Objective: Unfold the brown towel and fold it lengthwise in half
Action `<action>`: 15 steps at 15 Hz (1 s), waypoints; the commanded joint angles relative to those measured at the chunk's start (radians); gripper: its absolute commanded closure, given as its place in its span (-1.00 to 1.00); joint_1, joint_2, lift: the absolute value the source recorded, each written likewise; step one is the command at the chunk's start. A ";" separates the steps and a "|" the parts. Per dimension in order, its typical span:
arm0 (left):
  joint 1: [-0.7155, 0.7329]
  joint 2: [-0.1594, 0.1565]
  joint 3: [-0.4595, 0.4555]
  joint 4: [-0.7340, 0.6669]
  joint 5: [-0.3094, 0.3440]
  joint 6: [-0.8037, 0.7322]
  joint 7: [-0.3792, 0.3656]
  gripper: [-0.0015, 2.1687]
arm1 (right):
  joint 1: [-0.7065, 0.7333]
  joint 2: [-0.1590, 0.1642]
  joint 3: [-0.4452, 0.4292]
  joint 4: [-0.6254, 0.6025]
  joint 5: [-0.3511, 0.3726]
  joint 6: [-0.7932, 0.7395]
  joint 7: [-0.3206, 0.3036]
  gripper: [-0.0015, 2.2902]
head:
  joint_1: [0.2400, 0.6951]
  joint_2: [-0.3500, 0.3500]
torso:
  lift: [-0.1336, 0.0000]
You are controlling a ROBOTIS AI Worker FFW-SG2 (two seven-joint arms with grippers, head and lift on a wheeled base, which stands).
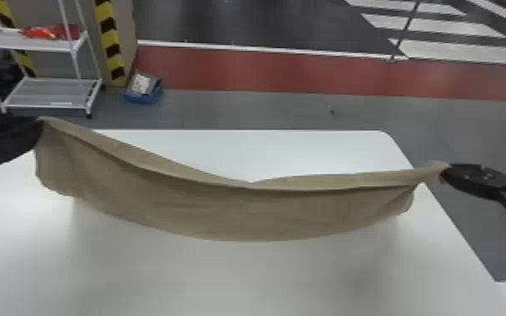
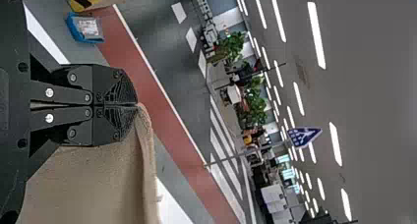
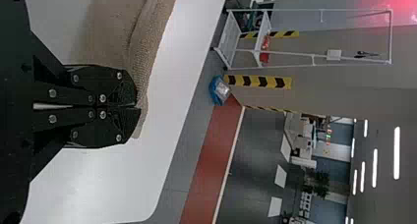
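From here, the towel spans over the counter, between the left hand at its left side and the right hand at its right. Behind the counter, toward its left, stands a rack; nearer its middle, a box on the floor.

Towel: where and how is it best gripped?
I'd take the towel by both ends of its upper edge, one from each side, as the left claw and right claw do: that long edge sags between them, and the cloth below hangs loose.
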 commanded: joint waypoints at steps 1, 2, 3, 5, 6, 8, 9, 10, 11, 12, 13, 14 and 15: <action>-0.112 -0.001 -0.108 0.064 -0.036 0.080 0.068 0.70 | -0.121 0.014 0.104 0.102 0.028 0.009 -0.079 0.19 | 0.97 -0.38 | -0.79; -0.181 -0.001 -0.156 0.117 -0.050 0.135 0.103 0.70 | -0.191 0.020 0.145 0.167 0.052 0.009 -0.112 0.19 | 0.87 -0.37 | -0.79; -0.247 -0.008 -0.180 0.170 -0.044 0.191 0.114 0.70 | -0.246 0.022 0.178 0.225 0.069 0.009 -0.140 0.20 | 0.76 -0.37 | -0.79; -0.401 -0.031 -0.226 0.304 -0.048 0.258 0.180 0.70 | -0.384 0.020 0.233 0.360 0.117 0.006 -0.181 0.25 | 0.49 -0.36 | -0.79; -0.467 -0.030 -0.258 0.364 -0.053 0.258 0.216 0.70 | -0.447 0.020 0.244 0.414 0.129 0.003 -0.206 0.35 | 0.42 -0.36 | -0.79; -0.602 -0.039 -0.315 0.463 -0.110 0.264 0.264 0.70 | -0.575 0.014 0.250 0.503 0.135 -0.003 -0.272 0.40 | 0.12 -0.36 | -0.79; -0.638 -0.044 -0.314 0.465 -0.110 0.286 0.269 0.70 | -0.615 0.014 0.244 0.515 0.131 0.000 -0.286 0.40 | -0.01 -0.38 | -0.79; -0.656 -0.047 -0.304 0.451 -0.103 0.313 0.269 0.70 | -0.642 0.009 0.237 0.513 0.123 0.009 -0.289 0.41 | -0.15 -0.40 | -0.79; -0.650 -0.047 -0.288 0.393 -0.094 0.323 0.262 0.70 | -0.639 0.003 0.221 0.470 0.097 0.037 -0.289 0.45 | -0.28 -0.41 | -0.79; -0.613 -0.036 -0.254 0.324 -0.067 0.323 0.252 0.70 | -0.598 -0.012 0.195 0.395 0.055 0.086 -0.286 0.45 | -0.38 -0.41 | -0.79; -0.566 -0.033 -0.209 0.267 -0.039 0.319 0.241 0.70 | -0.535 -0.026 0.167 0.328 0.015 0.101 -0.284 0.45 | -0.48 -0.42 | -0.79; -0.484 -0.030 -0.157 0.199 -0.010 0.310 0.221 0.70 | -0.444 -0.027 0.121 0.252 -0.023 0.104 -0.270 0.44 | -0.56 -0.42 | -0.79; -0.389 -0.021 -0.125 0.141 0.007 0.246 0.209 0.70 | -0.346 -0.027 0.086 0.191 -0.057 0.086 -0.260 0.44 | -0.57 -0.42 | -0.79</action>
